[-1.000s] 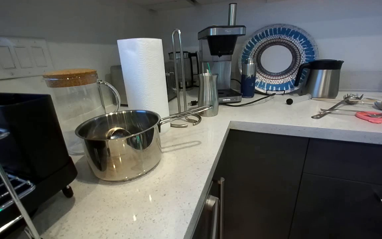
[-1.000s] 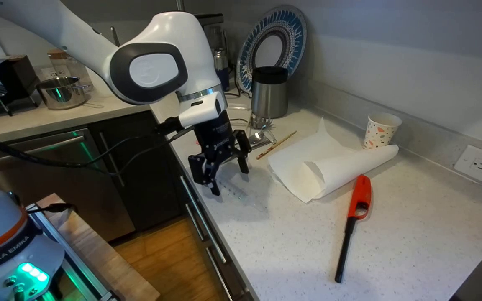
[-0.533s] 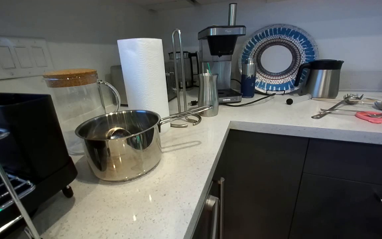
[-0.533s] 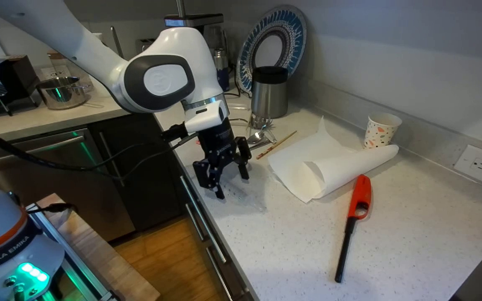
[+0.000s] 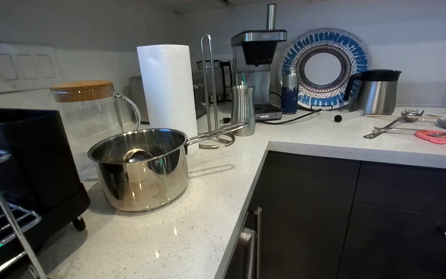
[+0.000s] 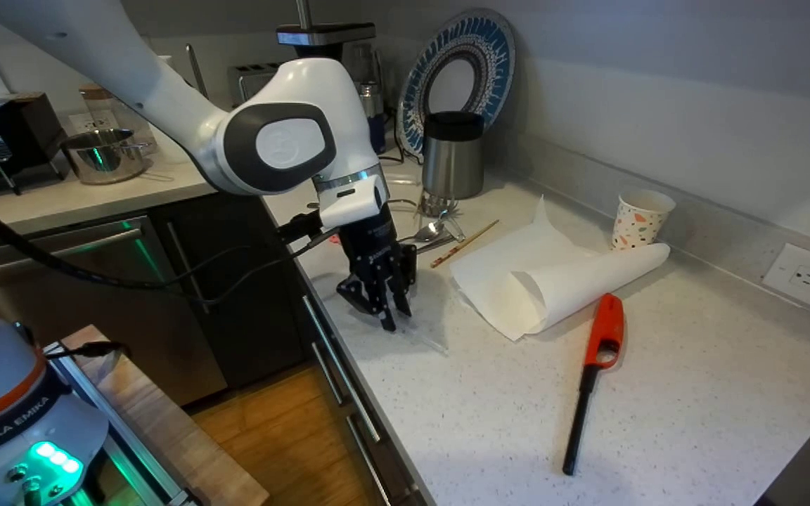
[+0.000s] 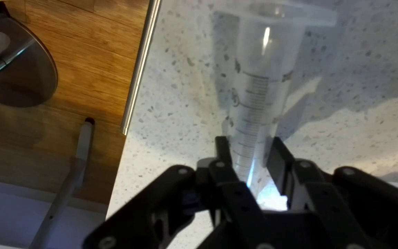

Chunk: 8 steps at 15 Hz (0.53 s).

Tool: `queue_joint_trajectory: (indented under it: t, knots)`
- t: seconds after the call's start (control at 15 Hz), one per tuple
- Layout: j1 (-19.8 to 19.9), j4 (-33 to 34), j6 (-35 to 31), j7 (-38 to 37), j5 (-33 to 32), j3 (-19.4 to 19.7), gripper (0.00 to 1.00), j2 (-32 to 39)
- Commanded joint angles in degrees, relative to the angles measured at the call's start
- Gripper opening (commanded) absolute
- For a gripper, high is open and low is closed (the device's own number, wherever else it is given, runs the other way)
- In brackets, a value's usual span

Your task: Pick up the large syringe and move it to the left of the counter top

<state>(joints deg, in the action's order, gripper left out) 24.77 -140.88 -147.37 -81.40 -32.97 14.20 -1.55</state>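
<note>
Leaning over the white speckled stone bench (image 6: 489,422), the white robot arm (image 6: 292,144) is pointing down its black two-fingered claw (image 6: 396,320), which is clasping the large clear plastic syringe (image 7: 259,97) near the front edge, while its pale base (image 6: 15,393) is displaying "FRANKA EMIKA".

Smooth, glossy plastic syringe (image 7: 259,91)

big clear wide-flanged syringe (image 7: 258,93), dark scale marks; it's near the edge of this speckled white counter top (image 6: 489,407)
</note>
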Motion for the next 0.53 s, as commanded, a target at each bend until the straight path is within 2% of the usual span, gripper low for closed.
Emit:
queue_joint_trajectory:
  t: [0.0, 0.2, 0.47]
  knots:
    - [-2.2, -0.8, -0.5, 2.8, 0.3, 1.5, 0.08, -1.5]
    - [-3.7, -2.8, 1.0, 10.3, -1.2, 0.4, 0.08, -9.3]
    - [-6.3, -2.2, 3.7, 22.4, 2.5, -2.8, 0.08, -16.6]
